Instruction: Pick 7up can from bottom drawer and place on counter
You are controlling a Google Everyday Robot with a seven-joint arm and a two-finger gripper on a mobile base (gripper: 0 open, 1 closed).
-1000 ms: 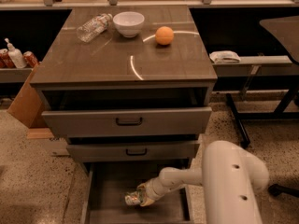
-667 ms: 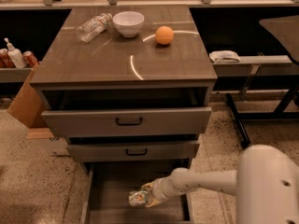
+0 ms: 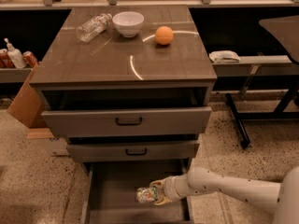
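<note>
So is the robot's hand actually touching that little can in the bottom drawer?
Touching. The camera view shows the hand inside the bottom drawer, clamped over the 7up can's right end with no gap.

Three drawers [image 3: 126, 121]; one bowl [image 3: 128, 23], orange [image 3: 164, 35], bottle [image 3: 93, 27], 7up can [image 3: 145, 195]; perhaps two red cans [image 3: 30, 58]; one pincer [image 3: 155, 194] in bottom drawer [image 3: 112, 190].

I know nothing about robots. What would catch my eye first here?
A white arm reaches from the lower right into the open bottom drawer, its gripper closed on a small 7up can. Above, on the glossy counter, sit an orange, a white bowl and a clear bottle lying down.
</note>
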